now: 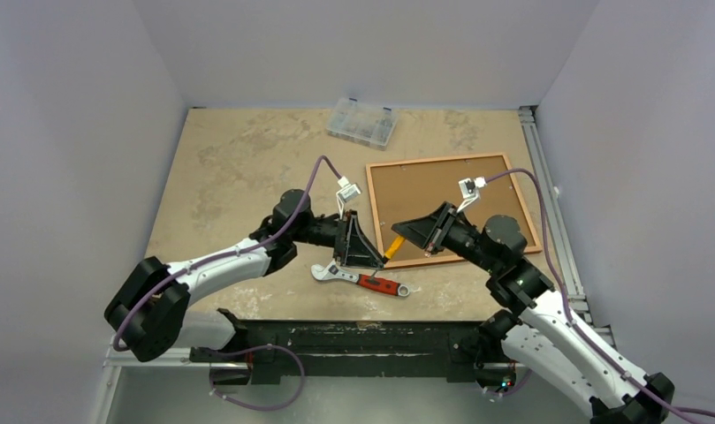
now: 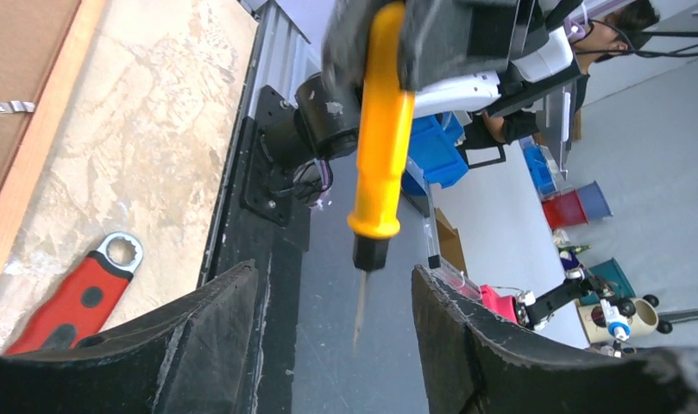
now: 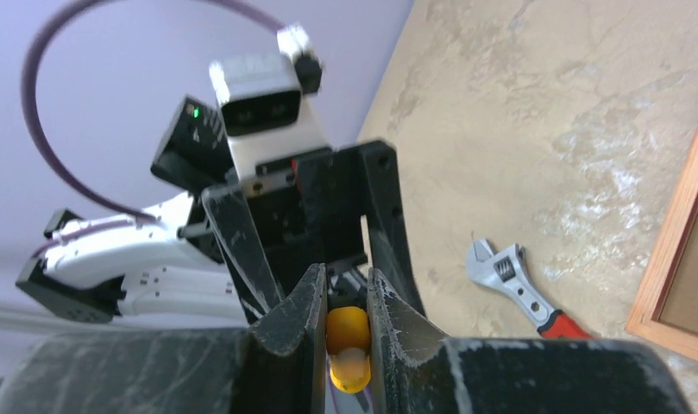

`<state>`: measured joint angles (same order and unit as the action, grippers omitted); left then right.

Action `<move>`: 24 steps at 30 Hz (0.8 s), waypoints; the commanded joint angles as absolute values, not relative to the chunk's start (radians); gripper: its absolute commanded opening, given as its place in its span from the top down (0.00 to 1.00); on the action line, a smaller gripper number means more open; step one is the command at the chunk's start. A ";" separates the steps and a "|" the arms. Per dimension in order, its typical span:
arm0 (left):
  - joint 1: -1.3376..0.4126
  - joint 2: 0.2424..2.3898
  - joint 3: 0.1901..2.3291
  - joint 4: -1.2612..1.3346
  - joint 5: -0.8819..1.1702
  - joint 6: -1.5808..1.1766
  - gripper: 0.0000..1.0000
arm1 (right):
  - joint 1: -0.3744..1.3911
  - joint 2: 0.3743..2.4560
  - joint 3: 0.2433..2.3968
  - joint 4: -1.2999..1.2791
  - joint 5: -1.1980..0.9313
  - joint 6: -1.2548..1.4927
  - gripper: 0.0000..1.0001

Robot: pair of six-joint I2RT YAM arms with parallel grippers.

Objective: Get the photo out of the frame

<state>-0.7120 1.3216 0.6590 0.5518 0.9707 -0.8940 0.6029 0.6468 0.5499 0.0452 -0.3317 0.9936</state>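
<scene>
The red-orange frame (image 1: 442, 162) lies face down at the right of the table, and its brown backing board (image 1: 433, 190) shows. The photo is hidden. My right gripper (image 1: 403, 232) is shut on a yellow-handled screwdriver (image 1: 394, 245) near the frame's near left corner; the right wrist view shows the handle (image 3: 347, 332) pinched between the fingers of that gripper (image 3: 346, 289). My left gripper (image 1: 376, 251) is open and faces it. In the left wrist view the screwdriver (image 2: 381, 147) points its thin tip between the open fingers of that gripper (image 2: 336, 285), touching neither. A metal clip (image 2: 13, 107) sits on the backing.
A red-handled adjustable wrench (image 1: 361, 278) lies on the table just below both grippers. A clear plastic box (image 1: 361, 120) stands at the back middle. An aluminium rail (image 1: 548, 203) runs along the table's right edge. Walls close in the left, back and right sides.
</scene>
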 commanded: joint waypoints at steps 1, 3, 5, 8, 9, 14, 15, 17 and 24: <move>-0.730 1.279 0.641 0.574 0.974 -0.856 0.38 | 0.605 0.644 0.623 0.002 -0.212 0.989 1.00; -0.734 1.277 0.638 0.598 0.997 -0.872 0.40 | 0.605 0.650 0.631 0.002 -0.209 0.989 1.00; -0.739 1.272 0.643 0.602 1.005 -0.869 0.44 | 0.605 0.657 0.635 0.005 -0.210 0.994 1.00; -0.741 1.292 0.667 0.591 1.023 -0.868 0.64 | 0.606 0.666 0.645 0.020 -0.208 1.003 1.00; -0.741 1.300 0.673 0.595 1.032 -0.872 0.79 | 0.606 0.667 0.649 0.021 -0.216 1.005 1.00; -0.741 1.300 0.664 0.674 1.025 -0.918 1.00 | 0.605 0.680 0.656 0.018 -0.291 0.958 0.75; -0.741 1.302 0.658 0.702 1.026 -0.934 1.00 | 0.605 0.689 0.661 0.008 -0.317 0.935 0.65; -0.742 1.311 0.646 0.790 1.035 -0.983 1.00 | 0.605 0.705 0.664 -0.014 -0.382 0.905 0.48; -0.742 1.394 0.618 1.101 1.083 -1.180 1.00 | 0.606 0.732 0.633 0.081 -0.556 0.889 0.46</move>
<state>-0.7364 1.3521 0.6350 0.8440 1.0386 -1.0595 0.6033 0.7338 0.6224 -0.0002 -0.4267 0.9207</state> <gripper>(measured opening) 0.020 0.559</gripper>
